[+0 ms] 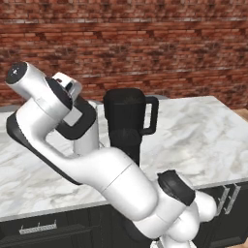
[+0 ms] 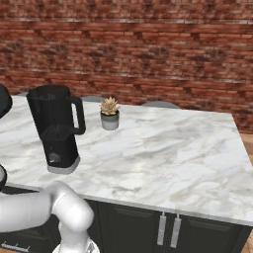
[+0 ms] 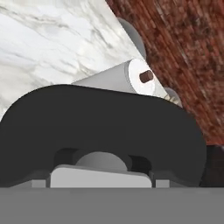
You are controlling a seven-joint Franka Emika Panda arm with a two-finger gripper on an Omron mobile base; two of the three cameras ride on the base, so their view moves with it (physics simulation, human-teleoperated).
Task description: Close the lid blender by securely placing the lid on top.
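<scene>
Scene: a marble-topped table [image 1: 203, 135] in front of a red brick wall [image 2: 148, 49], with dark cabinet doors [image 2: 197, 232] below its front edge
Blender [image 1: 127, 121]: stands upright on the table, closer to the front edge than to the back and well away from the right edge; its side handle points toward the right edge, the knob on its black base faces the front, and the mouth of the dark jar is uncovered
Lid [image 3: 109, 118]: off the blender; in the hand view it looms very close to the lens as a broad black rounded shape, with its light grey centre low in the picture
Hand: its fingers lie behind the lid and the picture's lower edge, so I cannot tell whether they are spread, pressed together or pinching the lid
Arm [image 1: 97, 169]: the white arm rises from the front edge of the table, bends back to the left and folds over, crossing in front of the blender's left side in the left base view
Cylinder [image 3: 113, 78]: white-grey with a dark red knob [image 3: 145, 76] on its end, seen just past the lid, on the marble around the middle of the table's depth; the view is rolled, so it appears to lean
Plant [image 2: 109, 113]: a small potted succulent close behind and to the right of the blender, near the back edge of the table
</scene>
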